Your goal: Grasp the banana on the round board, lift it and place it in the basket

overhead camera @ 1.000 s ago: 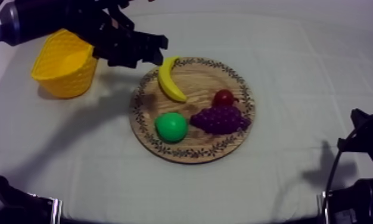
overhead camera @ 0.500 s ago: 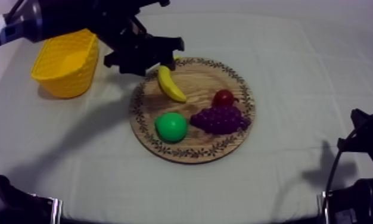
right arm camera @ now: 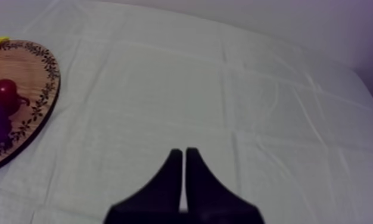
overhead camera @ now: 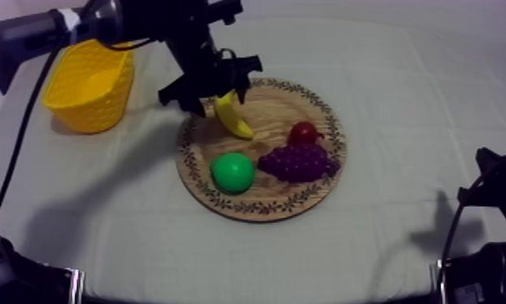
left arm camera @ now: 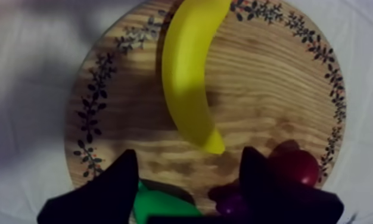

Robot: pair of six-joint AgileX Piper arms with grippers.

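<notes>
The yellow banana point(overhead camera: 234, 118) lies on the round wooden board point(overhead camera: 264, 204), at its upper left part. My left gripper point(overhead camera: 216, 89) hangs over the banana's far end, having come in from the upper left. In the left wrist view the banana point(left arm camera: 189, 77) lies lengthwise on the board point(left arm camera: 266, 95), and my left gripper point(left arm camera: 189, 173) is open, its black fingers point(left arm camera: 114, 187) spread past the banana's tip, nothing between them. The yellow basket point(overhead camera: 90, 85) stands at the table's far left. My right gripper point(right arm camera: 183, 173) is shut on nothing, low over bare cloth.
A green pear point(overhead camera: 232, 172), a bunch of purple grapes point(overhead camera: 298, 162) and a small red fruit point(overhead camera: 303, 132) share the board's near half. The right wrist view catches the board's edge point(right arm camera: 37, 101) with the small red fruit point(right arm camera: 4, 90). My right arm point(overhead camera: 487, 202) rests at the lower right.
My left arm has come down lower above the banana on the board. The banana and the right arm have not moved.
</notes>
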